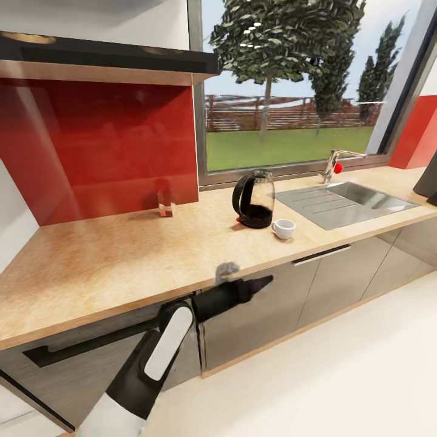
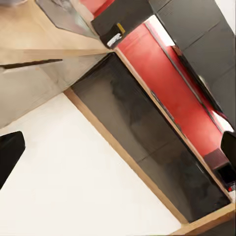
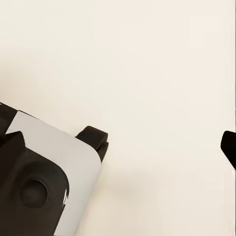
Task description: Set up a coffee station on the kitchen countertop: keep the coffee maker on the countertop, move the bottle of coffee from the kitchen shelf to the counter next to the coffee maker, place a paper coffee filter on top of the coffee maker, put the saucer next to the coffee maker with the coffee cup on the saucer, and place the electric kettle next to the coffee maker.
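The electric kettle (image 1: 254, 199), dark and glassy, stands on the beige countertop (image 1: 121, 255) in front of the window. The white coffee cup (image 1: 283, 228) sits right beside it, toward the sink. A dark slice of the coffee maker (image 1: 428, 177) shows at the right edge. My left gripper (image 1: 260, 283) hangs below the counter's front edge, in front of the cabinets; in the left wrist view its fingertips (image 2: 10, 153) stand wide apart, holding nothing. My right gripper (image 3: 118, 147) is open over pale floor. The bottle of coffee, the paper coffee filter and the saucer are out of view.
A steel sink (image 1: 358, 200) with a faucet (image 1: 332, 165) lies right of the cup. A small clear shaker (image 1: 165, 204) stands by the red backsplash. Glossy dark cabinets (image 1: 340, 273) and an oven front (image 1: 91, 358) run under the counter. Pale floor (image 1: 340, 376) spreads at the right.
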`<state>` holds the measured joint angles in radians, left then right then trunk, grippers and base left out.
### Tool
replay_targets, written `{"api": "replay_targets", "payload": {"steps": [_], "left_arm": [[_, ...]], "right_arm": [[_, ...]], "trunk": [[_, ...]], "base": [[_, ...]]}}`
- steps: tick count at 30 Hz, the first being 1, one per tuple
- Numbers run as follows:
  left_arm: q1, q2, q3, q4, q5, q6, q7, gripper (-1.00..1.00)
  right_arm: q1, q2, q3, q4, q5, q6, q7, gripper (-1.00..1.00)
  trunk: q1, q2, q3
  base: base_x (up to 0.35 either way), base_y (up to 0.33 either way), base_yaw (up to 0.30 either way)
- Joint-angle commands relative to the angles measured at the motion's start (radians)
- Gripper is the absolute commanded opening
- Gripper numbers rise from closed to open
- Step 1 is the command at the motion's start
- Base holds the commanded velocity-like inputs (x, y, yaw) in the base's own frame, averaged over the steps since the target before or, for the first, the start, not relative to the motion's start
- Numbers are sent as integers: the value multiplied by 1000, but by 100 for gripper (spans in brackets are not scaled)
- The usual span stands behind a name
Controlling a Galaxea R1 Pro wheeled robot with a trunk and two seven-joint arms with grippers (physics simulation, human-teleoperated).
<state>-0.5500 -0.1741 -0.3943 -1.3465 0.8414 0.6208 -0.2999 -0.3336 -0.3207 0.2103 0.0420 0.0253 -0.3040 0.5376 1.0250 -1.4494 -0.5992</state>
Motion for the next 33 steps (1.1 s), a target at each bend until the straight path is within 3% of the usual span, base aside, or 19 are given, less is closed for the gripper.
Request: {"api": "replay_targets", "payload": {"steps": [1, 4, 9, 12, 13, 15, 16, 19, 25, 33], "left_arm": [[-41, 0, -3, 0, 1, 8, 38, 100], [-242, 0, -13, 0, -3, 52, 266, 100], [-390, 0, -17, -1, -16, 100, 376, 100], [-437, 0, -18, -7, -152, 110, 492, 100], [-445, 0, -15, -8, -233, 111, 527, 100], [-450, 0, -13, -4, -310, 110, 549, 100], [-453, 0, -11, -2, -368, 106, 563, 100], [-457, 0, -10, 2, -436, 89, 579, 100], [-459, 0, -9, 3, -464, 80, 586, 100], [-459, 0, -11, 3, -470, 80, 585, 100]], "right_arm": [[-1, 0, 3, 4, 2, -12, -4, 100], [17, -1, 3, 4, -5, -57, -23, 100], [31, 0, 3, 4, -13, -115, -61, 100], [38, 0, 3, 4, -15, -132, -78, 100], [39, -1, 3, 4, -16, -136, -81, 100], [42, -1, 3, 4, -16, -138, -83, 100], [45, -1, 3, 4, -17, -140, -84, 100], [51, 0, 2, 5, -18, -142, -86, 100], [55, 2, 2, 5, -19, -142, -86, 100], [56, 5, 3, 6, -18, -142, -87, 100]], "trunk": [[0, -1, -1], [0, -1, -1], [0, -1, -1], [0, -1, -1], [0, -1, -1], [0, -1, -1], [0, -1, -1], [0, -1, -1], [0, -1, -1], [0, -1, -1]], "base": [[0, 0, 0], [0, 0, 0], [0, 0, 0], [0, 0, 0], [0, 0, 0], [0, 0, 0], [0, 0, 0], [90, 0, 0], [257, 0, 0], [294, 0, 0]]}}
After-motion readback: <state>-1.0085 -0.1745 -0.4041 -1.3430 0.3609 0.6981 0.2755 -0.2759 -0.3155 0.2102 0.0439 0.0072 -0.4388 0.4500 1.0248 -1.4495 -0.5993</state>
